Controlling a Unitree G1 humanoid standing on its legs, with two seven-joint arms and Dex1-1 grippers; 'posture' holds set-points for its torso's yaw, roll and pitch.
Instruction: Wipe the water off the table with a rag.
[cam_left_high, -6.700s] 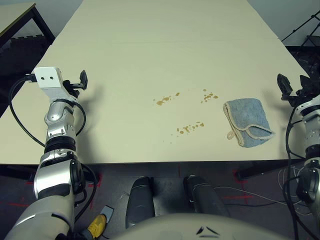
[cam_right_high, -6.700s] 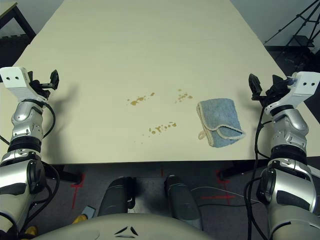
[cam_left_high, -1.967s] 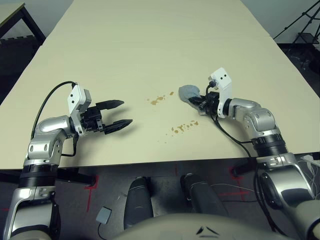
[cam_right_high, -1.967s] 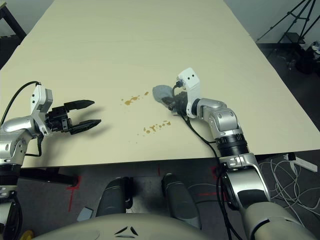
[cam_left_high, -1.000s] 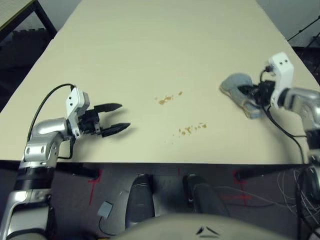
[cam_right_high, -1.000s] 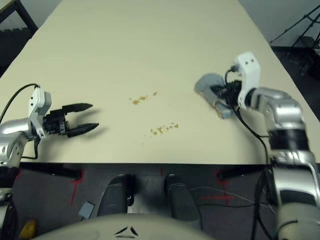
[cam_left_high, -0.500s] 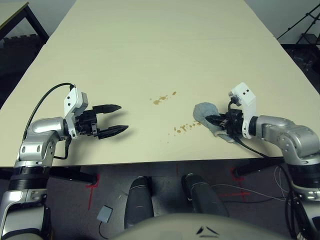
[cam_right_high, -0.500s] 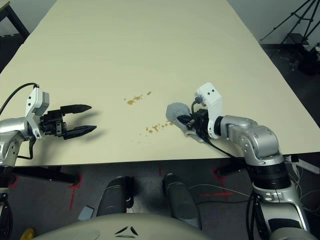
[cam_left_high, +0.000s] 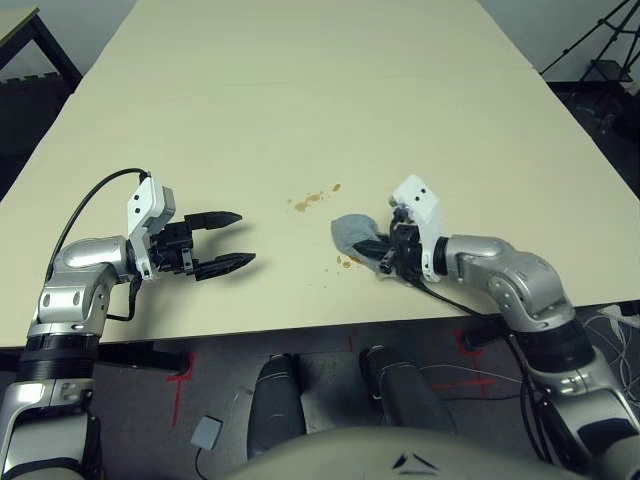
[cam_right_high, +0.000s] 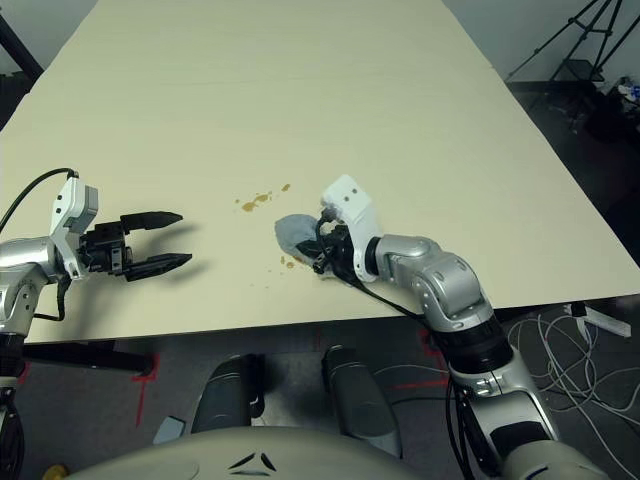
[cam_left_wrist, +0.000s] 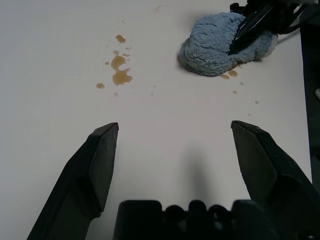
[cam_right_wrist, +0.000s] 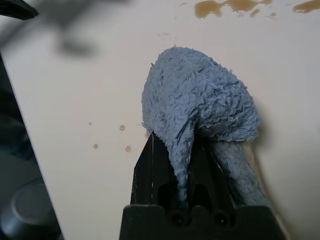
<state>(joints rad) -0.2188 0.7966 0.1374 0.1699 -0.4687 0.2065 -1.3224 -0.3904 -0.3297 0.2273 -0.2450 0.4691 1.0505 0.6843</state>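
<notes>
The blue-grey rag (cam_left_high: 355, 233) lies bunched on the cream table (cam_left_high: 300, 90), near its front edge. My right gripper (cam_left_high: 386, 256) is shut on the rag's near side and presses it onto the tabletop; the right wrist view shows the cloth (cam_right_wrist: 200, 110) pinched between the black fingers (cam_right_wrist: 150, 165). One cluster of amber water (cam_left_high: 312, 199) sits just beyond and left of the rag. A few tiny drops (cam_left_high: 345, 262) remain beside it. My left gripper (cam_left_high: 240, 238) hovers open over bare table to the left, pointing toward the spill (cam_left_wrist: 120, 70).
A dark-framed table (cam_left_high: 25, 30) stands off the far left corner. A tripod (cam_left_high: 600, 45) is at the far right, and cables (cam_right_high: 590, 320) lie on the floor at the right. The table's front edge runs just below both grippers.
My right gripper has dragged the rag leftward across the near cluster of droplets, most of which no longer show. The left gripper has moved across the table and stayed open.
</notes>
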